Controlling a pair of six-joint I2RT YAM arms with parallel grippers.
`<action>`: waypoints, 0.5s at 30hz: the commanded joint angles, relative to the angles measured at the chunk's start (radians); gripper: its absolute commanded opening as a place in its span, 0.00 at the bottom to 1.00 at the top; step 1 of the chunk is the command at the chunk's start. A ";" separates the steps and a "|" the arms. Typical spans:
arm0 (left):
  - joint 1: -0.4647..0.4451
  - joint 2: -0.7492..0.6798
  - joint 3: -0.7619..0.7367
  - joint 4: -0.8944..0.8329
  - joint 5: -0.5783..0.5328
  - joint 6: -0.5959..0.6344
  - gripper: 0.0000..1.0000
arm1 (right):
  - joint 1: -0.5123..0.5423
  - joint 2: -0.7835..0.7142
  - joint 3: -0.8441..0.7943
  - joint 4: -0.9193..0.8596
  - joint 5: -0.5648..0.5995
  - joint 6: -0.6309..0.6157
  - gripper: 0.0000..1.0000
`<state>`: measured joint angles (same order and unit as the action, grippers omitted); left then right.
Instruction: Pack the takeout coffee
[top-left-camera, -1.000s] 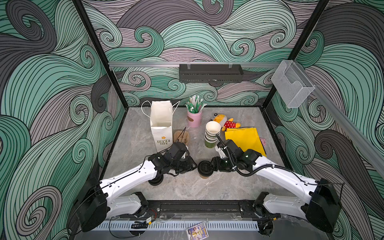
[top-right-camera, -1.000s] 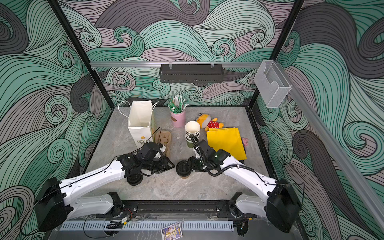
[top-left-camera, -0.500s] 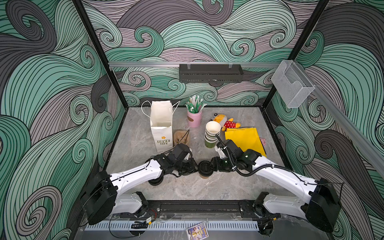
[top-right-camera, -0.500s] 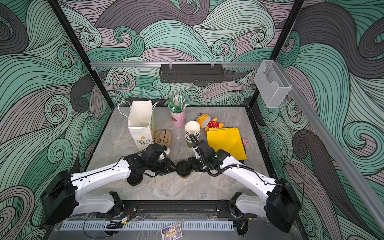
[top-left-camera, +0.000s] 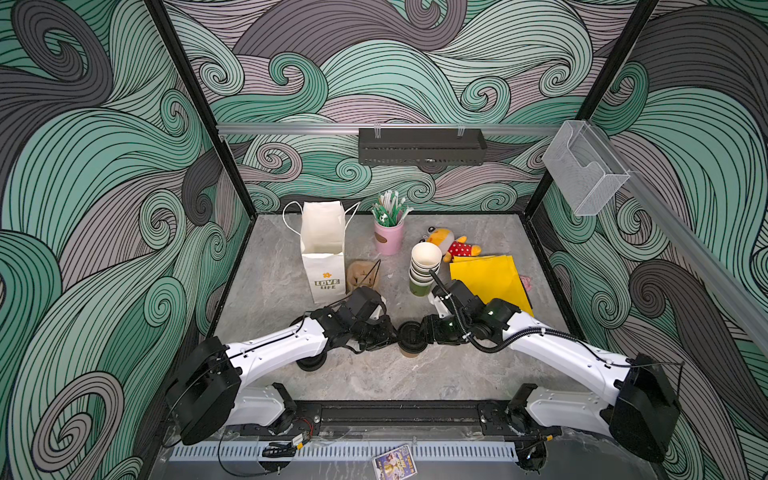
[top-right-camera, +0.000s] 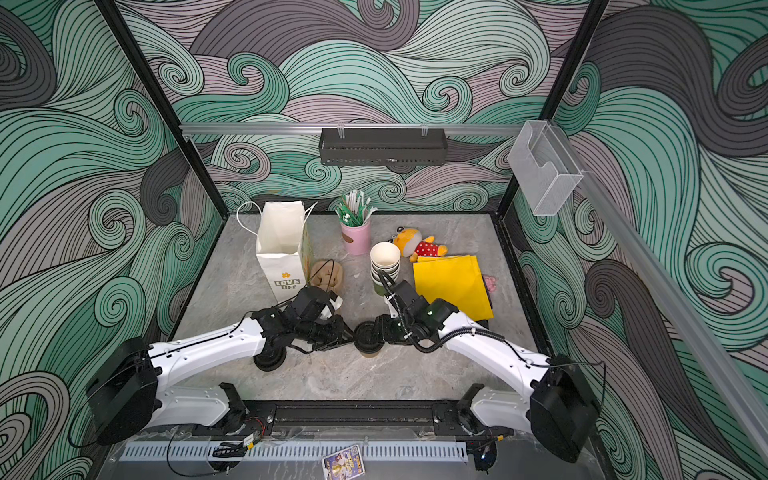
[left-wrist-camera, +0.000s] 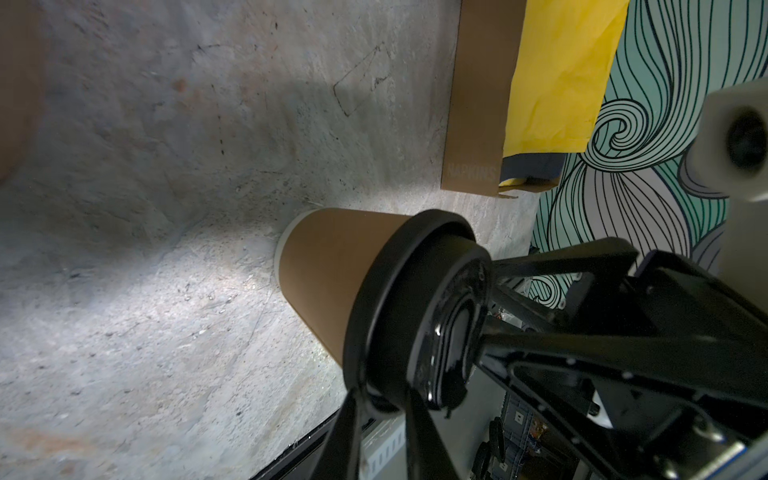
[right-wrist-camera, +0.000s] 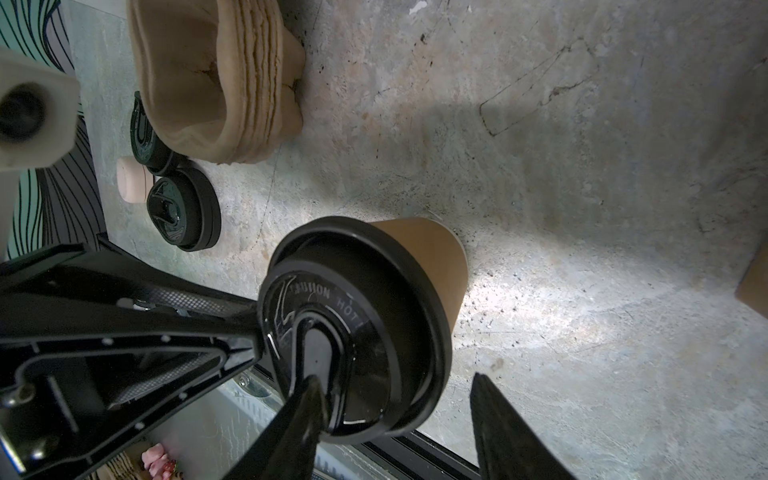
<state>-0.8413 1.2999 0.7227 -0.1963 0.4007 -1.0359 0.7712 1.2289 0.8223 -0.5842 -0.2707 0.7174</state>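
Well in front of the bag (top-left-camera: 326, 270), toward the robot and a little to its right, the cup (left-wrist-camera: 324, 274) is standing upright on the table (top-left-camera: 374, 382) with its lid (right-wrist-camera: 357, 324) on, so the top can be worked on without tipping it. Left gripper (left-wrist-camera: 382, 399) is pointing in from the bag's side, jaws sitting close on either face of the lid's rim; whether they are pinching it yet I cannot tell. Right gripper (right-wrist-camera: 395, 378) is pointing in from the side away from the bag, jaws apart and gripping nothing: one finger is lying over the lid, the other finger (right-wrist-camera: 498, 415) is standing clear of the rim with bare table between. Meeting the cup from opposite sides is probably bracing it while the lid is being seated or checked. Carriers (top-left-camera: 361, 274) are lying just beside the bag, and the bag is standing open-mouthed, likely waiting for the cup. Loose lids (right-wrist-camera: 183, 212) are lying by the carriers, on the bag's side of the cup. A lidded green cup is not showing anywhere I can make out
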 joint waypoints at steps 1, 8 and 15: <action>-0.004 -0.007 -0.013 -0.005 -0.002 0.006 0.19 | 0.007 0.001 -0.011 -0.008 0.004 0.013 0.59; -0.007 -0.083 0.003 -0.010 -0.023 0.042 0.30 | 0.007 0.010 -0.017 -0.002 0.004 0.016 0.59; -0.002 -0.081 -0.025 -0.058 -0.072 0.005 0.28 | 0.007 0.001 -0.018 0.006 0.003 0.016 0.59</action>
<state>-0.8425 1.2125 0.7197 -0.2317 0.3519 -1.0233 0.7712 1.2293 0.8215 -0.5804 -0.2703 0.7177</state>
